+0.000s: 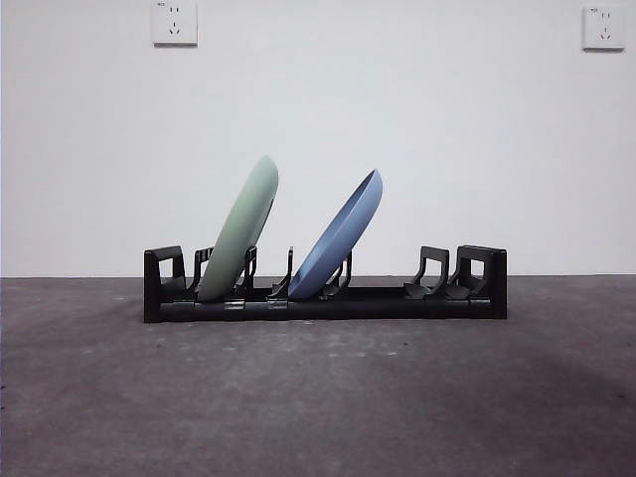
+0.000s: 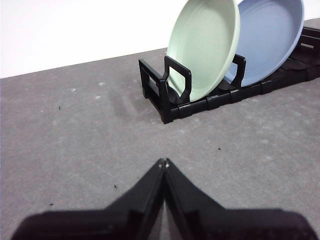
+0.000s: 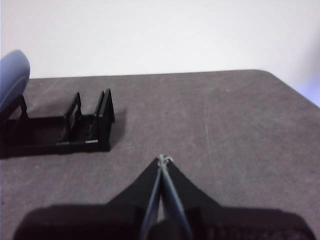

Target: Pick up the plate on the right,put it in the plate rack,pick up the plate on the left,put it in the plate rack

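Already both plates, green plate (image 1: 238,231) and blue plate (image 1: 340,237), are seated in the plate rack (image 1: 397,303), ahead of the clenched, empty left gripper (image 2: 164,162) and right gripper (image 3: 163,159); nothing further seems required.

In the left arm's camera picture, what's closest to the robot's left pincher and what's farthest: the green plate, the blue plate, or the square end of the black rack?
From the left gripper, shut above the bare table:
1. The plate rack: its blocky square end is nearest.
2. The green plate: leaning in the rack just behind that end.
3. The blue plate: farthest, leaning in a slot behind the green one.
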Available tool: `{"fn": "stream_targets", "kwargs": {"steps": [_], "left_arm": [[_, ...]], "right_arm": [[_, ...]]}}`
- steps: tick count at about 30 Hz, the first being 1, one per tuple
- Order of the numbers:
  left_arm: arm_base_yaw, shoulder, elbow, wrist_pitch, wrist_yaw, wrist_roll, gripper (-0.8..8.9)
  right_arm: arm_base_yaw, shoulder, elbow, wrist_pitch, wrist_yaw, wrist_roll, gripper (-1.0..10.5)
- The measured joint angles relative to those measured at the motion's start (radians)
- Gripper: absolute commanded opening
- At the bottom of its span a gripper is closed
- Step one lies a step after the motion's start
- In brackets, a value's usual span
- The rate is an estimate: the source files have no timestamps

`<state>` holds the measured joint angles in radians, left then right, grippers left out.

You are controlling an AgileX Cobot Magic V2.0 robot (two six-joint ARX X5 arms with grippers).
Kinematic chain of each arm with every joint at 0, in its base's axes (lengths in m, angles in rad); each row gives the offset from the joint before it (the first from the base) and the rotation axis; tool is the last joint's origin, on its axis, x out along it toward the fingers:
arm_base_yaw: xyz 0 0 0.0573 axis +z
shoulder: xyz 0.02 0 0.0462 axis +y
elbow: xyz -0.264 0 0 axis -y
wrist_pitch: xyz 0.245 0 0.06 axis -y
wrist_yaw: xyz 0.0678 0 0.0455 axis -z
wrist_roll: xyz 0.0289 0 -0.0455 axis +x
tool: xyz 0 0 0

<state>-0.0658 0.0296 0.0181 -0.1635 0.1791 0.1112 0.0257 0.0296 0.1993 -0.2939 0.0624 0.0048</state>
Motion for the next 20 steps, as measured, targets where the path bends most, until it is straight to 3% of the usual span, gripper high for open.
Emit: {"fn": "stream_targets", "kwargs": {"steps": [9,20], "left_arm": [[0.000,0.003,0.000,0.000,0.000,0.000,-0.04],[0.000,0.006,0.000,0.000,0.000,0.000,-0.04]], "right_arm": [[0.000,-0.019,-0.106,0.000,-0.092,0.006,0.0],[0.000,-0.019,-0.141,0.000,-0.097,0.007,0.0]]}}
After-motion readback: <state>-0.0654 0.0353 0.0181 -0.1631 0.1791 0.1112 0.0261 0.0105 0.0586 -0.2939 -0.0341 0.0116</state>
